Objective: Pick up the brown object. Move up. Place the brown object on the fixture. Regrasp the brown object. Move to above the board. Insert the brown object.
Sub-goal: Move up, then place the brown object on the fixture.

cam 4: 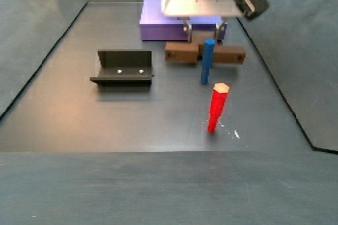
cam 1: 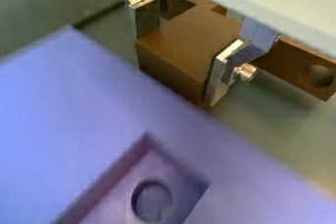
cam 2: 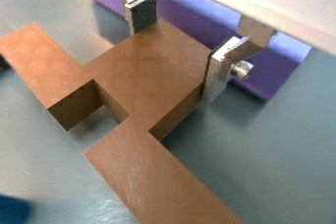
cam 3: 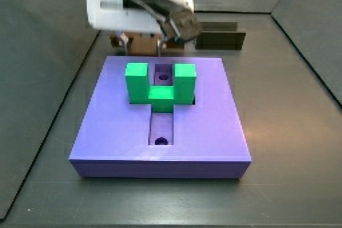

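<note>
My pincer [cam 2: 184,46] straddles the brown object [cam 2: 125,85] beside the board [cam 1: 92,120], fingers closed on it; first pickup.

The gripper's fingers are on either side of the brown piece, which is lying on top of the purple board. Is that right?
Not quite. The brown object is held above the grey floor beside the board, not on top of it, as a wrist view shows. The fingers of the gripper do stand either side of it.
</note>
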{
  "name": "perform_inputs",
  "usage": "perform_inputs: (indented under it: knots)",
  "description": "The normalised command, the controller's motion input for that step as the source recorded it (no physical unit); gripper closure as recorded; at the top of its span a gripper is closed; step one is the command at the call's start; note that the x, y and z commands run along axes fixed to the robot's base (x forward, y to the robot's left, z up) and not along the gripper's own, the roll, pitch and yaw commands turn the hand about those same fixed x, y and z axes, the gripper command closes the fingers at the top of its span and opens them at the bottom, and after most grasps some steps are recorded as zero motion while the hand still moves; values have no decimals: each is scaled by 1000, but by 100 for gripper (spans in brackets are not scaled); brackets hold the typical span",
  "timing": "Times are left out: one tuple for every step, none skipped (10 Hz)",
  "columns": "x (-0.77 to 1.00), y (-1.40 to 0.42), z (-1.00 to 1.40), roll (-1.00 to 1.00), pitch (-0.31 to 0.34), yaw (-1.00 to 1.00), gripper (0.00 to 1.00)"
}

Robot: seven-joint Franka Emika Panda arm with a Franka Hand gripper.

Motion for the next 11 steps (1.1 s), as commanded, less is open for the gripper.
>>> perform_inputs:
  knots:
    - [-99,50,559,-26,51,13,100]
    - [-38,21,211,-83,26,4,100]
    - [0,-40,0,0,0,0,100]
    - [97,0,103,-389,0,-160,100]
    - [274,100,254,-1000,0,-131,100]
    - [443,0,163,-1000,0,-203,100]
    - [560,-183,409,-1000,0,-220,100]
    - [603,-269,489,-969,3,-223,100]
    - [623,-237,446,-991,31,-206,100]
    - [677,-174,380,-1000,97,-180,100]
    - [720,-71,280,-1000,137,-151,100]
